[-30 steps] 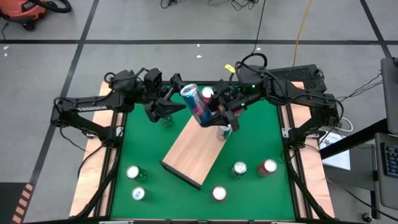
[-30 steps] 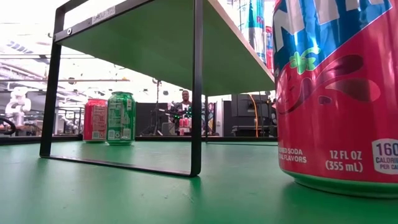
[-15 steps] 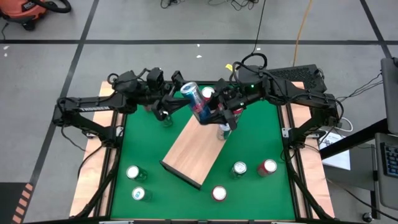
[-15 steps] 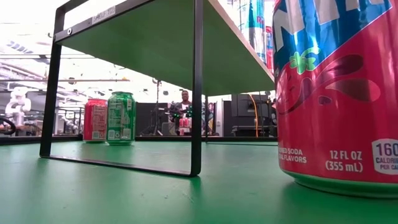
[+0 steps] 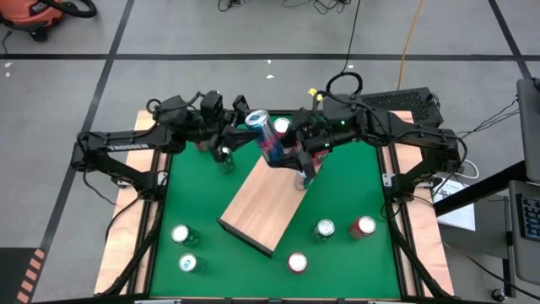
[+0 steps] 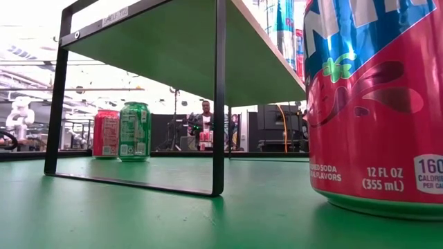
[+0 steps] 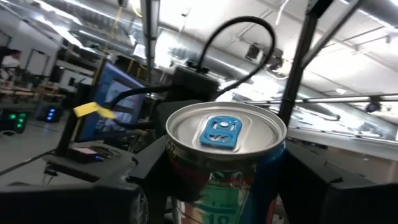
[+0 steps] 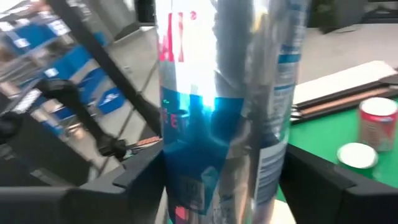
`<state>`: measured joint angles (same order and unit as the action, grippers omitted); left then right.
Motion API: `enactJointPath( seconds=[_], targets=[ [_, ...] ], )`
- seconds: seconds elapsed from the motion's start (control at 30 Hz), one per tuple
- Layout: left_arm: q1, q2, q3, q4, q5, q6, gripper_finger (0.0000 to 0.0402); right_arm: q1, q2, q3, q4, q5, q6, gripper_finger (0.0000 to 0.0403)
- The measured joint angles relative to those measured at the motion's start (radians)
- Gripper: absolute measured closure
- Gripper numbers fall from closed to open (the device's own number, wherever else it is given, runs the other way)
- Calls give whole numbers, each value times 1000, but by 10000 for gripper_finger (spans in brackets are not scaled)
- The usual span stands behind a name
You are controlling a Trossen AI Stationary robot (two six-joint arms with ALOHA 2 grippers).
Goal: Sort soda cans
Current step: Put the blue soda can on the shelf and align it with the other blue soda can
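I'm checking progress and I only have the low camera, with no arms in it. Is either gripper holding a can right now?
Observer: Yes. The right gripper is letting go of a blue and red can, held tilted above one end of the wooden board.
Operator: Where's the left arm?
Observer: The left gripper has closed on that can's top end. Its wrist view shows the silver lid close up.
Operator: How many cans are at the other end?
Observer: Five standing cans, two on the left and three on the right.

A glossy metal blue can (image 5: 265,137) with a brushed silver top is seen. The board (image 5: 264,201) is pale matt wood on thin black metal legs (image 6: 219,97). The table (image 5: 211,211) is covered in matt green cloth.
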<state>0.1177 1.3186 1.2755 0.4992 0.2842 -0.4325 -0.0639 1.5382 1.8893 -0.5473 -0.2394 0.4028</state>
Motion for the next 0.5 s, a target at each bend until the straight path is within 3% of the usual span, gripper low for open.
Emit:
enactJointPath(
  seconds=[0.23,0.5],
  targets=[
    [0,0,0,-2,-50,5,173,23,-1,0,-32,109,48,74],
    [-4,0,0,-32,-177,23,173,63,0,0,-42,271,53,63]
  ],
)
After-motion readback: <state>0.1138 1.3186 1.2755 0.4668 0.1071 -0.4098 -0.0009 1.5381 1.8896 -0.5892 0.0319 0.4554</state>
